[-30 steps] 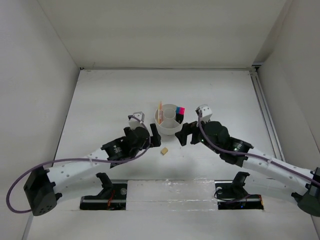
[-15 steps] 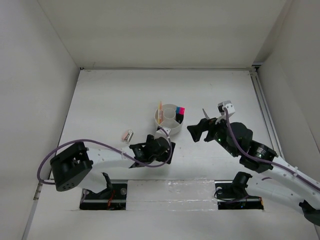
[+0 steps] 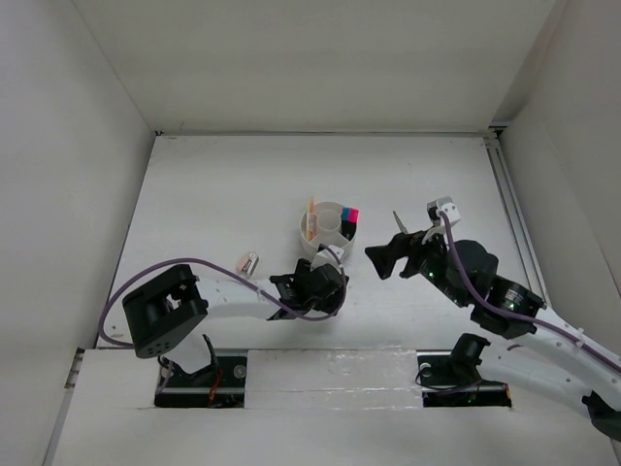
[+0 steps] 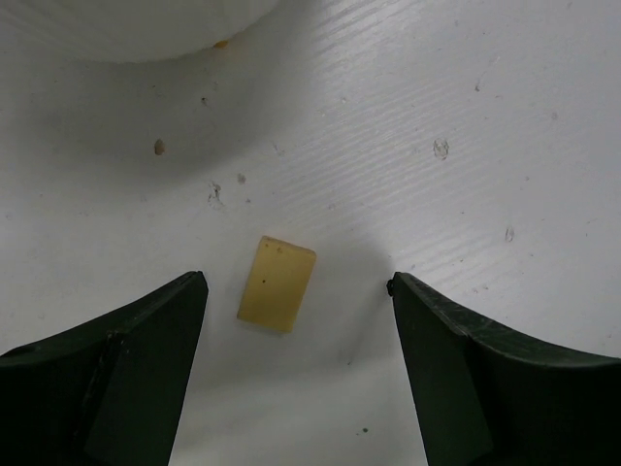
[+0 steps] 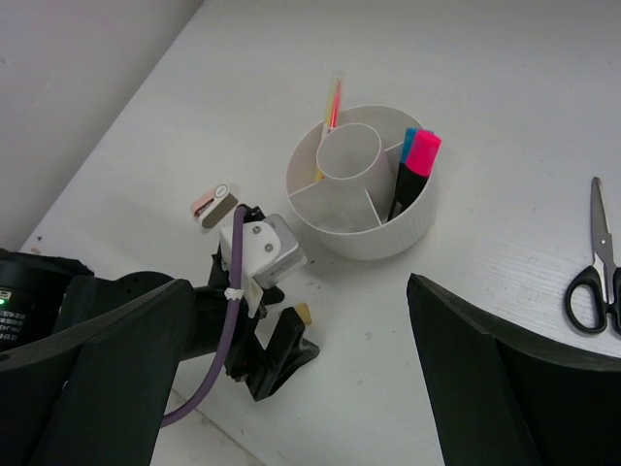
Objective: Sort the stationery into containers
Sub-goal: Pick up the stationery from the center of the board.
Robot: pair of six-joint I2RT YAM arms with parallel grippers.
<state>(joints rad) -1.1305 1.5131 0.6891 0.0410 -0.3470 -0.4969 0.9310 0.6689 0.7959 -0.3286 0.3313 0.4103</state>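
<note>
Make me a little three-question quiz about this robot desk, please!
1. True or false: the tan eraser lies on the table inside the open left tool, not gripped.
2. Fill the gap: in the organizer, the cap next to the pink-capped marker is ____.
3. Pick one: where are the scissors? A in the organizer, B on the table, C on top of the eraser.
Key: 1 true; 2 blue; 3 B.
</note>
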